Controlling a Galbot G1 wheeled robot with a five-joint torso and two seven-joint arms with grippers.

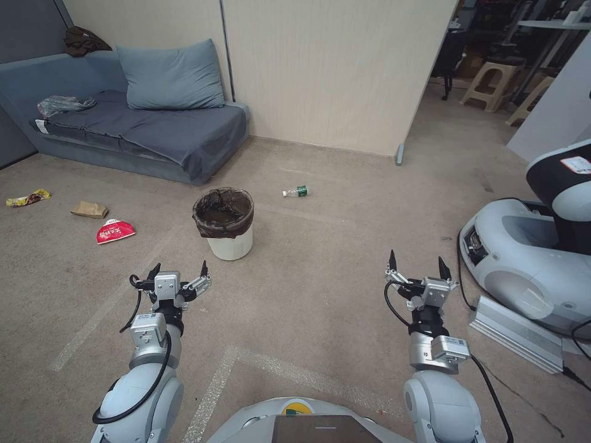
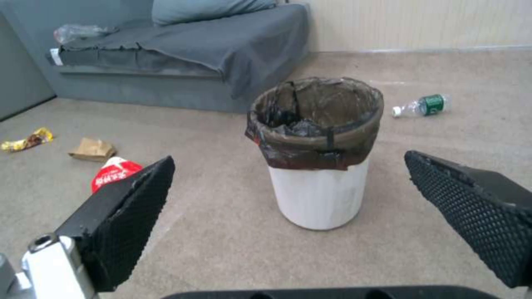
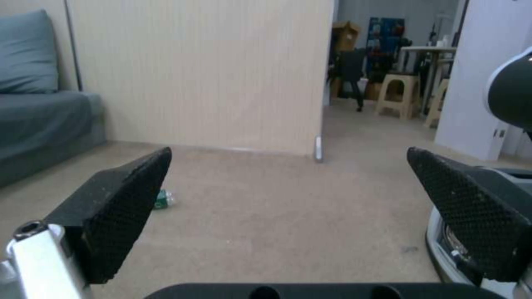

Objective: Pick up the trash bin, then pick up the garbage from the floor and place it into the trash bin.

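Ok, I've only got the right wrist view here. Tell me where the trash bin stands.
Observer: The trash bin stands upright on the carpet ahead of the left tool, off to the left of your right tool.
Operator: Report the left tool's state.
Observer: Open, holding nothing, away from the bin.
Operator: List the litter left of the bin.
Observer: A red-and-white packet, a brown paper bag and a yellow wrapper, all on the floor.

Left pincer (image 2: 288, 182) spread wide, trash bin (image 2: 318, 195) upright beyond, bottle (image 2: 424, 105) behind
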